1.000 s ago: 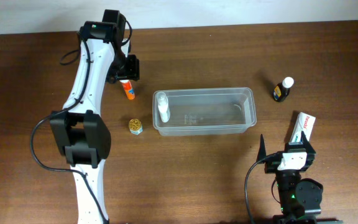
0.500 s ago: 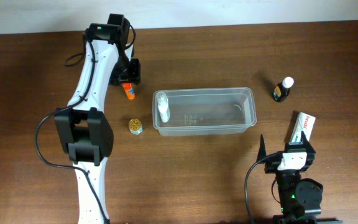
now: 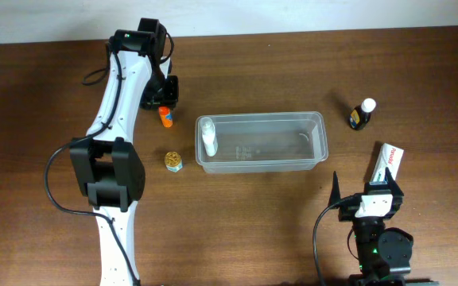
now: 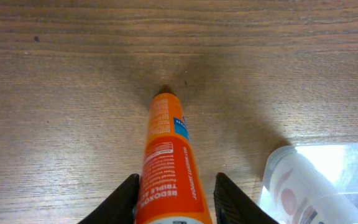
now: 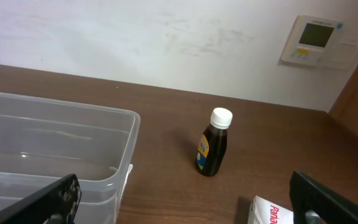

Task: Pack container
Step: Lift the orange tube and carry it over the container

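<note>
The clear, shallow rectangular plastic tub (image 3: 261,141) sits in the middle of the bench (image 3: 237,222), with a white bottle (image 3: 207,135) in its left end. Near that end, the left fingers (image 4: 124,200) have just narrowed onto the orange plastic tube (image 4: 169,162) and pinch its sides, so it looks ready to lift in. The right fingers (image 5: 55,196) gape wide, empty.

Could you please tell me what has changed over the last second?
The left gripper slid farther over the orange tube and closed on it. The container, the white bottle inside it, the brown bottle, the small gold jar and the open right gripper stayed put.
</note>
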